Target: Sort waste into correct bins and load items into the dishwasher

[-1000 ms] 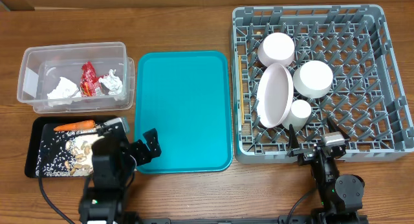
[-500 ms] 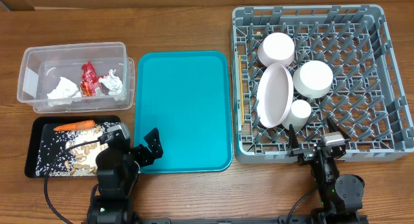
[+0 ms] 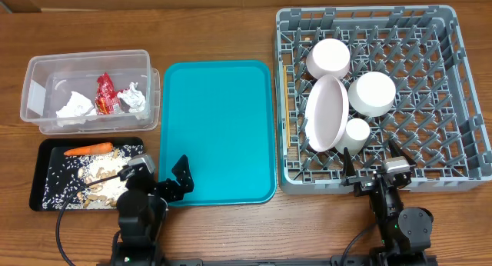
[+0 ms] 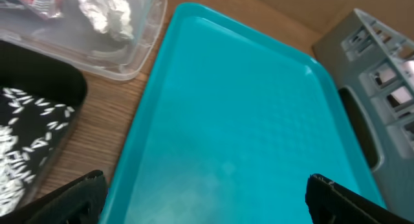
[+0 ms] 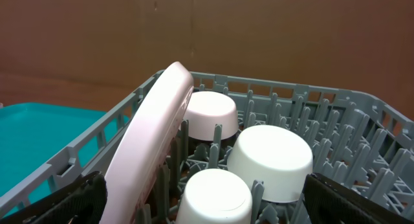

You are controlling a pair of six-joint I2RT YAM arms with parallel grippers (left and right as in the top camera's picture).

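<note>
The clear bin [image 3: 38,66] at the left holds white tissues [image 3: 74,104] and a red wrapper [image 3: 105,93]. In the black bin [image 3: 36,177] lie a carrot [image 3: 88,150] and beige scraps [image 3: 98,183]. The grey dishwasher rack [image 3: 430,104] carries a pink-white plate [image 3: 326,114] on edge, two upturned bowls [image 3: 329,58] [image 3: 372,94] and a cup [image 3: 356,131]. My left gripper [image 3: 161,172] [image 4: 207,198] hangs open over the teal tray's near left corner, empty. My right gripper [image 3: 373,168] [image 5: 213,197] stands open at the rack's near edge, facing plate [image 5: 152,133] and cup [image 5: 213,195], touching neither.
The teal serving tray [image 3: 219,128] [image 4: 246,120] lies bare between bins and rack. White grains are scattered in the black bin [image 4: 32,107]. A cardboard wall runs along the table's far side.
My left arm has lowered its gripper a little and turned it slightly in place, the jaws still open. The right arm has not moved.
</note>
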